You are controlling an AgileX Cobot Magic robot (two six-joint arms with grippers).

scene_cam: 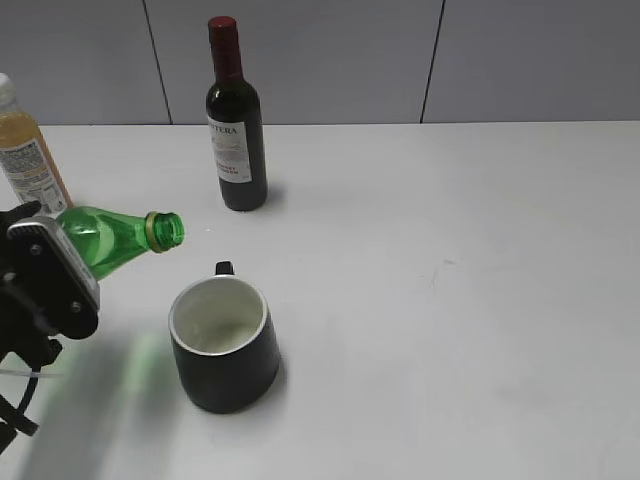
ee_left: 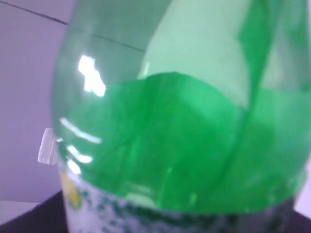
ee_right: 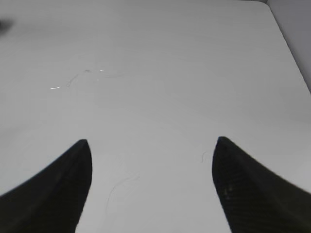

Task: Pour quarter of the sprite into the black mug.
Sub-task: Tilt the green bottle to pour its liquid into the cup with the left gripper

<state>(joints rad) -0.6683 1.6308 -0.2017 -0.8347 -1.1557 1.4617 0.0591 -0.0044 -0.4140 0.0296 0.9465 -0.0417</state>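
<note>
The sprite [scene_cam: 115,238], a translucent green bottle with no cap, is tipped almost level at the left, its open mouth pointing right, above and left of the black mug. My left gripper [scene_cam: 50,285] is shut on its body. In the left wrist view the sprite [ee_left: 175,136] fills the frame, green liquid inside, its patterned label at the bottom. The black mug [scene_cam: 222,342], white inside, stands upright on the table with its handle at the back. No liquid stream shows. My right gripper [ee_right: 151,160] is open over bare table and is out of the exterior view.
A dark wine bottle [scene_cam: 235,125] stands upright behind the mug. An orange juice bottle [scene_cam: 28,150] stands at the far left, right behind the left arm. The white table [scene_cam: 450,300] stretches to the right; the right wrist view shows its far edge [ee_right: 291,48].
</note>
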